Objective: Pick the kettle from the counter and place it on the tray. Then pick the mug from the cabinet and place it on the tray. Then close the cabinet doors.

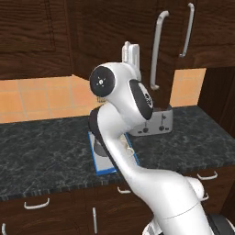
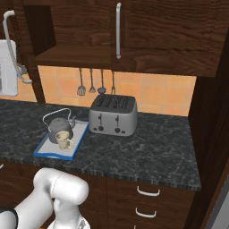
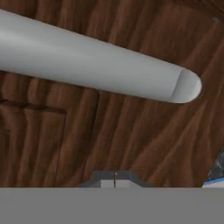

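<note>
Already the tray (image 2: 48,151) carries both its loads: the kettle (image 2: 58,126) sits on its far half and the mug (image 2: 64,140) stands just in front of the kettle, touching or nearly so, both inside the blue rim, so judging by that only the cabinet doors are left to deal with. Up and to the left of the tray, the gripper (image 3: 114,180) is raised against the left cabinet door (image 1: 114,46), its fingers pressed together with nothing between them; that suits pushing a panel better than grasping it. In the hand view the door's pale bar handle (image 3: 100,68) runs slantwise right in front of the fingertips, very close, though whether they touch the wood I cannot tell. That door stands swung out over the counter (image 2: 147,147), and past it the cabinet (image 2: 71,40) shows a dark opening with a bare shelf. Right of the tray stands a silver toaster (image 2: 112,115), and behind the tray a few utensils (image 2: 91,85) hang on the orange tile wall; both sit lower than the door's sweep, so neither looks likely to block it. The right-hand door (image 2: 152,27) appears closed.
</note>
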Tool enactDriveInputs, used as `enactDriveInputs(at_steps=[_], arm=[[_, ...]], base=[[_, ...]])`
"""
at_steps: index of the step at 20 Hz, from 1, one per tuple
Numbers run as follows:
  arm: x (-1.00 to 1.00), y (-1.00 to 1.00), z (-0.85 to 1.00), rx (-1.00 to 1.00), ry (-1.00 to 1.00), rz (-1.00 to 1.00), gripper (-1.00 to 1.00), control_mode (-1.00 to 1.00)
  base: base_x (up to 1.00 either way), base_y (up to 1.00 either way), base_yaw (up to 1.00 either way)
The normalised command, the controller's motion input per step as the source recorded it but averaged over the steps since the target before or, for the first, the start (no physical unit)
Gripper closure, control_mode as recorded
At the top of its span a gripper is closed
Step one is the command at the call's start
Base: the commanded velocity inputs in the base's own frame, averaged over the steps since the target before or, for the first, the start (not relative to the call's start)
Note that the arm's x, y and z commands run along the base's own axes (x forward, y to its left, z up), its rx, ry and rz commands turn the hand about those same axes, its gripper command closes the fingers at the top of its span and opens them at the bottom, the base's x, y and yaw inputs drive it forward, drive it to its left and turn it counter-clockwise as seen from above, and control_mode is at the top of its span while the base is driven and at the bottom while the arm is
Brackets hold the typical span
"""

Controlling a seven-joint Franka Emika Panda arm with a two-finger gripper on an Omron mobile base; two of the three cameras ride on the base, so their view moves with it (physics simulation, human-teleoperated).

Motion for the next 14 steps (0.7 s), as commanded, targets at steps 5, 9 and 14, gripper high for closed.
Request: enactDriveInputs(at_steps=[5,9,14], arm=[[0.39,-0.22,0.02,0.0,-0.33,0.19,1.0,-1.0],[0.1,-0.29,-0.4,-0.08,-0.59,0.19,1.0,-1.0],[0.52,-0.61,-0.46,-0.09,-0.45,0.2,1.0,-1.0]], base=[[0.0,0.0,0.0],[0.0,0.0,0.0],[0.0,0.0,0.0]])
